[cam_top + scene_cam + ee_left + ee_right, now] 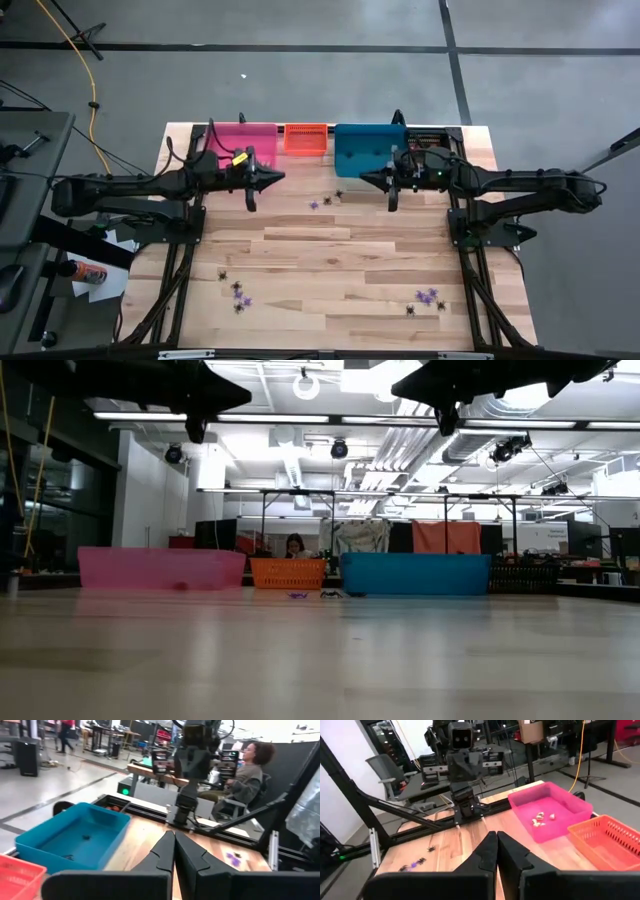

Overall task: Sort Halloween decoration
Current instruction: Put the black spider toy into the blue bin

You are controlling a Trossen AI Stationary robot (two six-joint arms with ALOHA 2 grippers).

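Observation:
The Halloween decoration lies scattered on the wooden table as tiny trinkets. A purple trinket [314,205] and a black trinket [331,198] sit near the middle. More trinkets lie near the front left [238,290] and front right [428,297]. Pale trinkets [542,817] lie in the pink bin [240,140], and small dark trinkets [86,837] in the blue bin [368,150]. My left gripper [278,177] [174,835] and my right gripper [364,180] [497,836] hang level above the table, tips facing each other, both shut with nothing between the fingers.
An orange basket [306,138] stands between the pink and blue bins along the far edge. A black bin [432,135] sits to the right of the blue one. A person [250,770] sits beyond the table. Bare wood lies between the trinket groups.

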